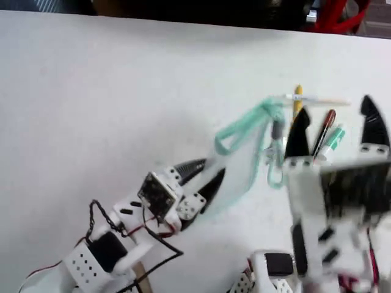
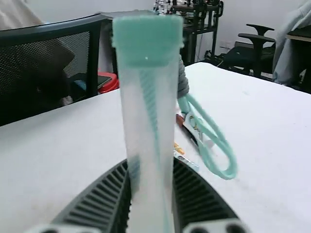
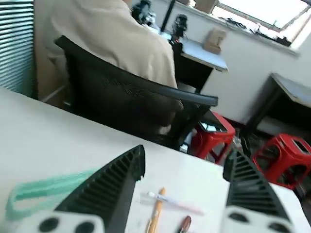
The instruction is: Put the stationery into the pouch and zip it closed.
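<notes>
White tabletop (image 1: 91,91) lay under the pouch (image 1: 241,162). My left gripper (image 1: 204,183) held it clamped at one end, and its long axis ran straight away from that gripper toward the stationery (image 1: 324,131). Those pieces lay just past the pouch's far end, directly beneath my right gripper (image 1: 336,115). It hung spread wide above them, and I judged it the nearer arm for a pick.

Left hand (image 2: 150,167) clamped — right hand (image 3: 188,153) agape
</notes>
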`<state>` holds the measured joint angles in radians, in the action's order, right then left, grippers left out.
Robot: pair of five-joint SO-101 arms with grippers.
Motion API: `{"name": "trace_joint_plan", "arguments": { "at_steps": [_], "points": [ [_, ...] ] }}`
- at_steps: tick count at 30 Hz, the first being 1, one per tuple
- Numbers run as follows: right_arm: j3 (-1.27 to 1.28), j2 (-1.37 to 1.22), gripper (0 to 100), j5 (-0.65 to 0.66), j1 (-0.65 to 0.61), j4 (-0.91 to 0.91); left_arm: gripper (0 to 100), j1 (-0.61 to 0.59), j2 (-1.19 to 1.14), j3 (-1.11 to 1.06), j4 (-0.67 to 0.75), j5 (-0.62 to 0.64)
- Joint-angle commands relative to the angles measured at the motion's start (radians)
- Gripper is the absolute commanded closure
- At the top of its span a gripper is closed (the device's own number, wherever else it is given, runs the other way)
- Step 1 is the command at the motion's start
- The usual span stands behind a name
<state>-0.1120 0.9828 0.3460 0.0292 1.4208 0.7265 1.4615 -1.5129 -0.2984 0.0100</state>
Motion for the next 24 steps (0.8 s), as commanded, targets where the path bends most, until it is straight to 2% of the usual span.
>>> {"name": "trace_joint_plan", "arguments": {
  "at_steps": [1,6,13,19,24],
  "points": [
    [-0.029,-0.182,74.0,-0.051,0.133,0.001,96,-0.074,0.027,0.023,0.021,-0.014],
    [-0.035,-0.476,74.1,-0.064,0.283,-0.013,96,-0.13,0.093,0.014,0.017,-0.014],
    [-0.035,-0.865,76.2,-0.064,0.503,-0.033,96,-0.124,0.139,-0.032,0.017,-0.014],
    [-0.041,-1.173,77.9,-0.057,0.512,-0.156,96,-0.122,0.147,-0.064,0.018,-0.014],
    [-0.04,-1.297,77.9,-0.057,0.478,-0.22,96,-0.128,0.147,-0.072,0.015,-0.014]
  ]
}}
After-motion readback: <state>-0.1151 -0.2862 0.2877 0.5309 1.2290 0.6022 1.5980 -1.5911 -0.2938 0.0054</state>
